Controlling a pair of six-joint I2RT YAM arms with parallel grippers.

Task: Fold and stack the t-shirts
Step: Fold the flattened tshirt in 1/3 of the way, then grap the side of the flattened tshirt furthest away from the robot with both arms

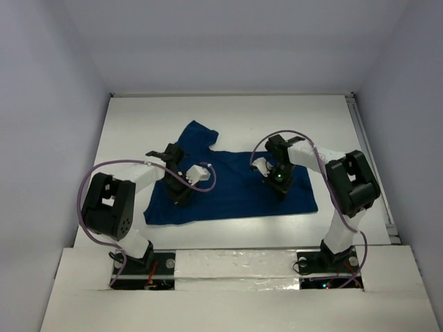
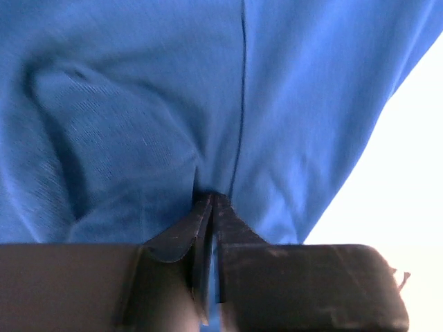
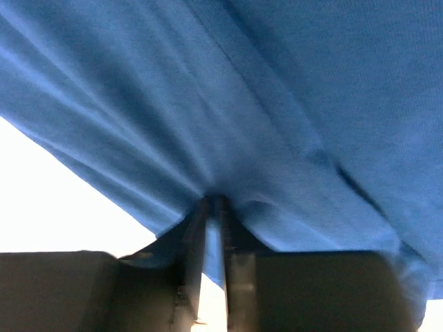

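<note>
One dark navy-blue t-shirt lies partly folded on the white table, with a sleeve pointing toward the back left. My left gripper is down on the shirt's left part. In the left wrist view that gripper is shut, with a pinch of the t-shirt gathered at the tips beside a seam. My right gripper is on the shirt's right part. The right wrist view shows this gripper nearly closed on a bunched fold of the t-shirt, with cloth between the jaws. No printed graphic shows.
White walls close in the table on the left, back and right. A metal rail runs along the table's right edge. Bare table lies behind the shirt and on both sides of it.
</note>
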